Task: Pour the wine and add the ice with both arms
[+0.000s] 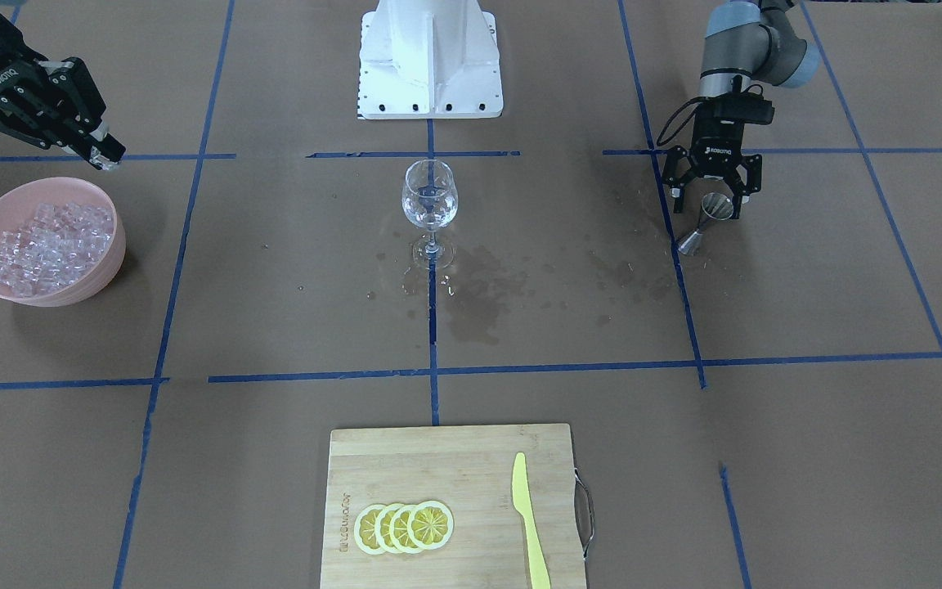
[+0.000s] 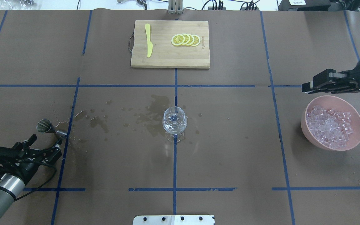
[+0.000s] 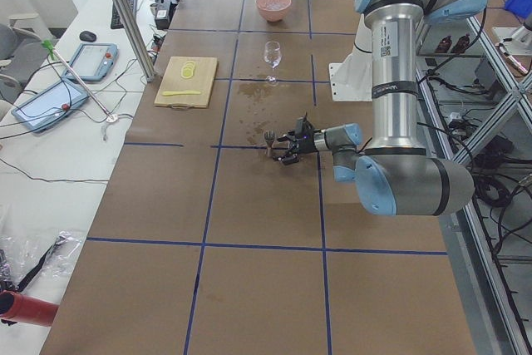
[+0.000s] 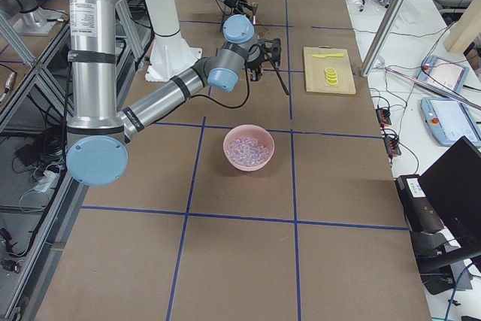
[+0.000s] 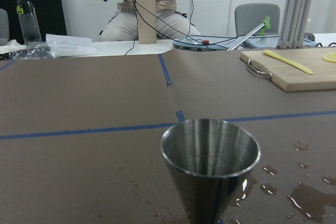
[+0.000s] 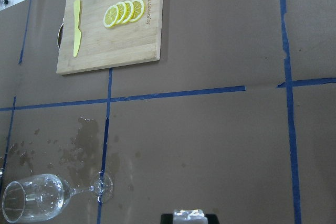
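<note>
A clear wine glass (image 1: 430,200) stands upright at the table's centre. A steel jigger (image 2: 47,127) stands on the table just in front of my left gripper (image 2: 47,139), which is open with its fingers apart from the jigger; in the left wrist view the jigger (image 5: 210,169) looks empty. Wine is out of view. A pink bowl (image 2: 308,131) holds the ice (image 2: 331,123). My right gripper (image 2: 305,88) hovers above the bowl's far rim, shut on one ice cube (image 6: 189,214).
A bamboo cutting board (image 2: 167,57) at the far side carries lemon slices (image 2: 186,39) and a yellow knife (image 2: 148,43). Wet stains (image 2: 150,112) spread left of the glass. The white pedestal base (image 1: 430,61) sits at the near edge. A person (image 5: 152,3) sits beyond the table.
</note>
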You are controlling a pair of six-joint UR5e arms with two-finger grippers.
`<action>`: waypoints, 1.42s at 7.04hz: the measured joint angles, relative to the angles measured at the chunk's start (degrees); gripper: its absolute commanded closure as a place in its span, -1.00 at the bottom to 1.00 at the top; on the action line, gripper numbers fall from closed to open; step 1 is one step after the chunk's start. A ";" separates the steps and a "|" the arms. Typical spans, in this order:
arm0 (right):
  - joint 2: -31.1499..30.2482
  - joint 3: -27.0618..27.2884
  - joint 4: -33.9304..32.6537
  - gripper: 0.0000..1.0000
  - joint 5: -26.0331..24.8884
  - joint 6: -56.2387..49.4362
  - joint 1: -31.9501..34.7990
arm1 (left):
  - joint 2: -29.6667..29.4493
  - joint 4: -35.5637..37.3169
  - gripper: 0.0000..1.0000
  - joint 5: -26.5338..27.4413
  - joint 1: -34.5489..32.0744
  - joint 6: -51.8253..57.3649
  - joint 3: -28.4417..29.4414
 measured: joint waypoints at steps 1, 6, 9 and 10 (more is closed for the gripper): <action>-0.12 0.07 0.02 1.00 -0.04 0.00 0.04 | 2.13 1.83 -1.00 -2.46 0.01 -0.02 -3.44; 0.02 0.18 0.02 1.00 -0.07 0.00 -0.10 | 9.79 11.96 -1.00 -19.23 -0.04 -0.22 -17.75; 4.40 -0.34 -0.19 1.00 -0.38 2.28 -2.56 | 10.33 27.19 -1.00 -29.93 -0.27 -1.14 -27.71; 6.73 -0.86 -0.38 1.00 -0.77 3.96 -4.43 | 10.35 29.63 -1.00 -31.80 -0.41 -1.29 -28.90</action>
